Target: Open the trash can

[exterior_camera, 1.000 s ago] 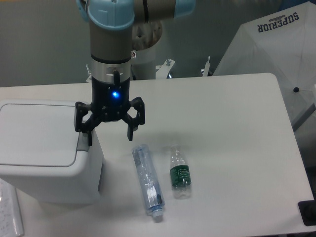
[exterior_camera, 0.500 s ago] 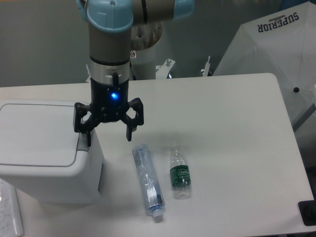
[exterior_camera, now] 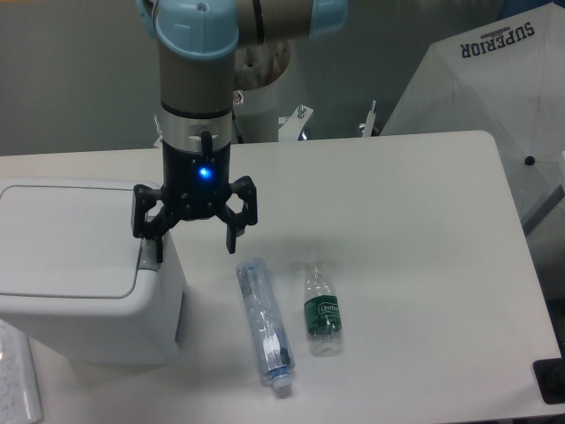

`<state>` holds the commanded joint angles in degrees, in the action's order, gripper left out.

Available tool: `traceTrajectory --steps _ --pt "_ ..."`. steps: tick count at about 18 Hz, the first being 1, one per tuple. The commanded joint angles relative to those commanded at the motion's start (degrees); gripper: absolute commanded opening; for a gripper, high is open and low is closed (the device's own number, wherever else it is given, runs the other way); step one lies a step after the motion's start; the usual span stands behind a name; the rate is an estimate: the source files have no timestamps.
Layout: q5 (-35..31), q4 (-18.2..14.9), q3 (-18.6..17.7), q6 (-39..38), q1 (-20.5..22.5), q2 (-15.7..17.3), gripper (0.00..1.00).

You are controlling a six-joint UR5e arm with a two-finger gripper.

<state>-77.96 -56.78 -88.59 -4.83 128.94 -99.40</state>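
Gripper (exterior_camera: 194, 240) spread wide, holding nothing; we see one finger at grey tab (exterior_camera: 148, 256) on trash can (exterior_camera: 79, 265) edge, lid shut. Two bottles (exterior_camera: 265, 322) lie beside bin.

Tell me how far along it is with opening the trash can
Nothing is finished yet: the trash can has its lid flat and closed. In hand: the open tool hangs at the can's right edge, one finger right over the grey button tab; contact isn't clear. Left: press the tab so the lid lifts. The two bottles lie untouched on the table.
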Motion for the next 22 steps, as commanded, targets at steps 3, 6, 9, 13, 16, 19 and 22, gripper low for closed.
traceTrajectory --steps 3,6,9,13,16,19,22 --pt "0.0 0.0 0.0 0.1 0.0 0.1 1.0" --pt "-0.1 0.0 -0.1 0.3 0.0 0.1 1.0" --pt "-0.2 0.0 -0.1 0.4 0.0 0.0 1.0" --pt "-0.2 0.0 -0.2 0.5 0.0 -0.1 1.0" --pt "-0.2 0.0 -0.1 0.5 0.0 0.0 1.0" --pt "-0.1 0.1 0.7 0.6 0.1 0.3 1.0" --pt "-0.4 0.3 3.4 1.4 0.8 0.3 1.0"
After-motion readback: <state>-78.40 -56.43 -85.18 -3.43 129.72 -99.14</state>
